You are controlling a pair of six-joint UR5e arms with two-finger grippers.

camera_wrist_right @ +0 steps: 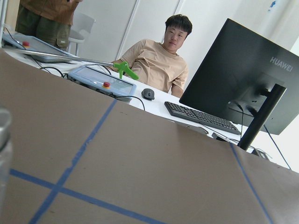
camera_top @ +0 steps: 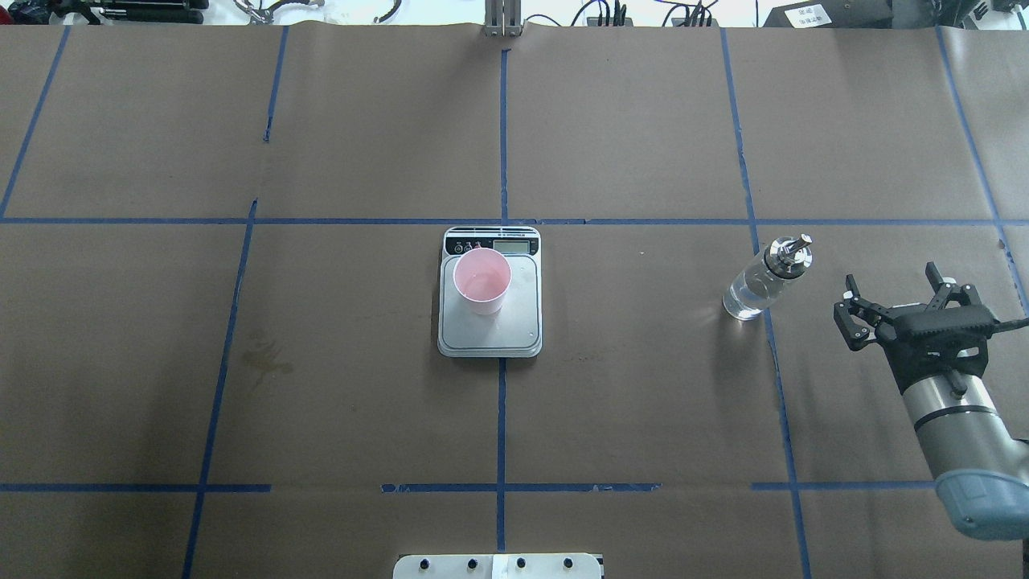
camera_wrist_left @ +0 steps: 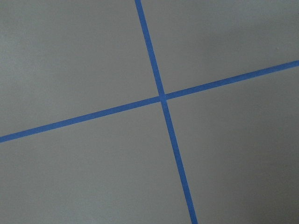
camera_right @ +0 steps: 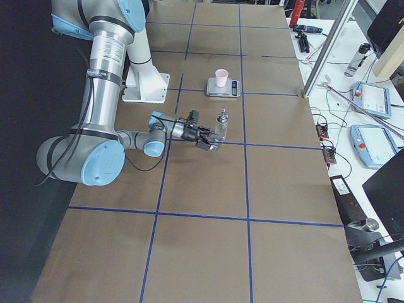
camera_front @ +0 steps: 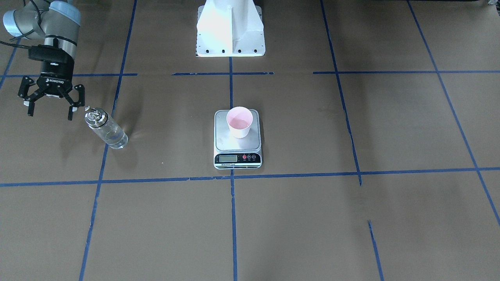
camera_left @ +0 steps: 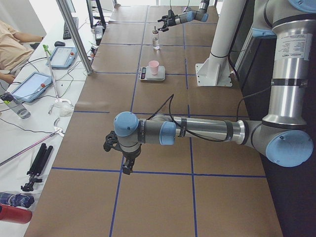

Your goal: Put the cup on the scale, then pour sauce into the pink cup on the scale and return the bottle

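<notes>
Glass makes the bottle (camera_top: 765, 277) rigid, slick and breakable, and with clear sauce (camera_top: 744, 299) inside we judge it fairly heavy, so we would grip the straight cylindrical body below the silver collar, not the thin spout. It stands upright well to the robot's right of the scale (camera_top: 490, 338), whose steel platform bears the pale pink paper cup (camera_top: 481, 280). The right gripper (camera_top: 892, 275) hangs just beyond the bottle from the scale, jaws spread and empty; the left gripper (camera_left: 115, 159) is open too.

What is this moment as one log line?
cup: on scale | bottle: standing, unheld | right gripper: open, beside bottle | left gripper: open
</notes>
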